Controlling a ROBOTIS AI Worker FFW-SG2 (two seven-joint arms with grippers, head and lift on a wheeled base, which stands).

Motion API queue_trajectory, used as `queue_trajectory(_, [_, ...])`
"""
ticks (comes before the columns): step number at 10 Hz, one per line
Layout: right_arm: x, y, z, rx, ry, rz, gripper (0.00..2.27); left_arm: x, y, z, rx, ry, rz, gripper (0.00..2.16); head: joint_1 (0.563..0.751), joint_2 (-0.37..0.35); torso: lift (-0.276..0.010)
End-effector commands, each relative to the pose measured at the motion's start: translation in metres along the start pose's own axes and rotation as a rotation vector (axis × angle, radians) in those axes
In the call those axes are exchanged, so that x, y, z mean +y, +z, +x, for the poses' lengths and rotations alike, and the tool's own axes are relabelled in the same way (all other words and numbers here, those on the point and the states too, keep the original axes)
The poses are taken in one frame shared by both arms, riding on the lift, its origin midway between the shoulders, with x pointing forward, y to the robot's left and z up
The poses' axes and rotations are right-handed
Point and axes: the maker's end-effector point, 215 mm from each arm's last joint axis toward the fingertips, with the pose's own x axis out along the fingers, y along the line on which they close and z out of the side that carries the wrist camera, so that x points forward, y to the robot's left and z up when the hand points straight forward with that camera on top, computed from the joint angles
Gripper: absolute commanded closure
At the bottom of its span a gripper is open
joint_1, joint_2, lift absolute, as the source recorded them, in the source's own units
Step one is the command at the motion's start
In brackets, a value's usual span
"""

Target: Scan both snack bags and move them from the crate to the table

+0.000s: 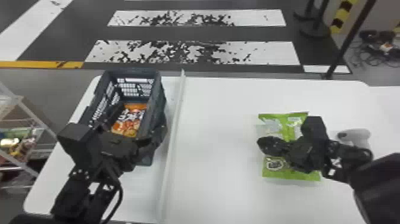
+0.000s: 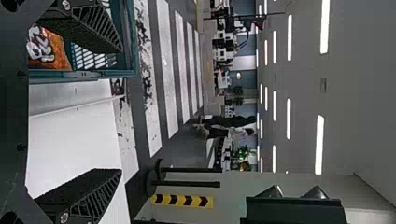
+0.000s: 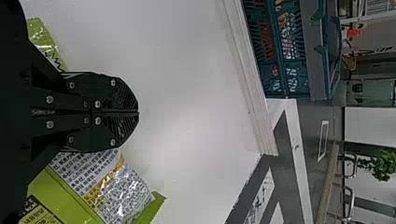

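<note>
The orange bag (image 1: 128, 122) is inside the crate (image 1: 155, 104) on the left, with tall walls around it. The left gripper (image 1: 142, 116) is by the crate, its fingers wide apart, holding nothing. A long white bar (image 1: 172, 134) lies between the crate and the green bag (image 1: 290, 176). The right gripper (image 1: 261, 143) is over that bag, fingers together and empty, near a gray scanner (image 1: 358, 136) on the right.

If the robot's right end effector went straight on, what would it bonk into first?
Probably the white table top, because the right end effector seems to tip down. If it's nearly level, the long white rail could come first; the depth is unclear.
</note>
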Motion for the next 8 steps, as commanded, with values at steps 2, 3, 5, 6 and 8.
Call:
queue_trajectory(2, [-0.001, -0.003, -0.005, 0.004, -0.003, -0.005, 2.19, 0.001, -0.002, 0.0, 0.001, 0.002, -0.003, 0.08, 0.695, 0.053, -0.088])
queue_trajectory(3, [0.0, -0.002, -0.005, 0.002, -0.002, -0.006, 2.19, 0.001, -0.002, 0.0, -0.002, 0.001, -0.003, 0.08, 0.695, 0.05, -0.088])
queue_trajectory(5, [0.013, 0.027, -0.017, -0.07, 0.0, -0.005, 2.17, 0.002, -0.002, 0.0, -0.007, 0.002, -0.003, 0.08, 0.695, 0.05, -0.088])
queue_trajectory(6, [0.022, 0.06, -0.035, -0.158, -0.005, 0.014, 1.84, 0.003, -0.001, 0.0, -0.012, 0.005, -0.002, 0.08, 0.695, 0.057, -0.088])
queue_trajectory(8, [-0.007, 0.095, -0.077, -0.259, -0.1, 0.146, 0.23, 0.003, 0.01, -0.001, -0.031, 0.003, 0.002, 0.08, 0.695, 0.077, -0.088])
